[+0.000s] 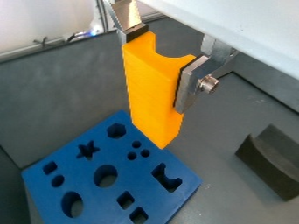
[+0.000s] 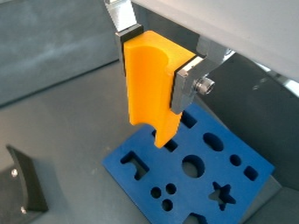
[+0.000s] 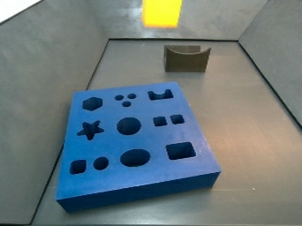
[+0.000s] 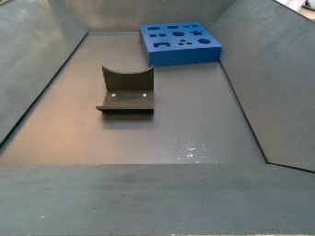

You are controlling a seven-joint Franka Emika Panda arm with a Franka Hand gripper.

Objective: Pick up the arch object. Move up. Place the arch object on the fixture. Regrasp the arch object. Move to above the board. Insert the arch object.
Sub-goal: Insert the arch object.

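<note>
In both wrist views my gripper [image 1: 162, 59] [image 2: 156, 61] is shut on the arch object [image 1: 149, 92] [image 2: 149, 87], a yellow-orange block held upright, with a silver finger pressed on each side. The piece hangs in the air above the blue board [image 1: 96, 194] [image 2: 193, 185], clear of its cut-outs. In a side view only the arch object [image 3: 163, 12] shows at the upper edge, high over the floor, beyond the board [image 3: 141, 190]. The dark fixture [image 3: 185, 57] [image 4: 127, 92] stands apart from the board [image 4: 182, 51] with nothing on it.
Grey sloped walls enclose the floor on all sides in both side views. The fixture [image 1: 274, 157] [image 2: 26, 184] sits off to one side of the board in both wrist views.
</note>
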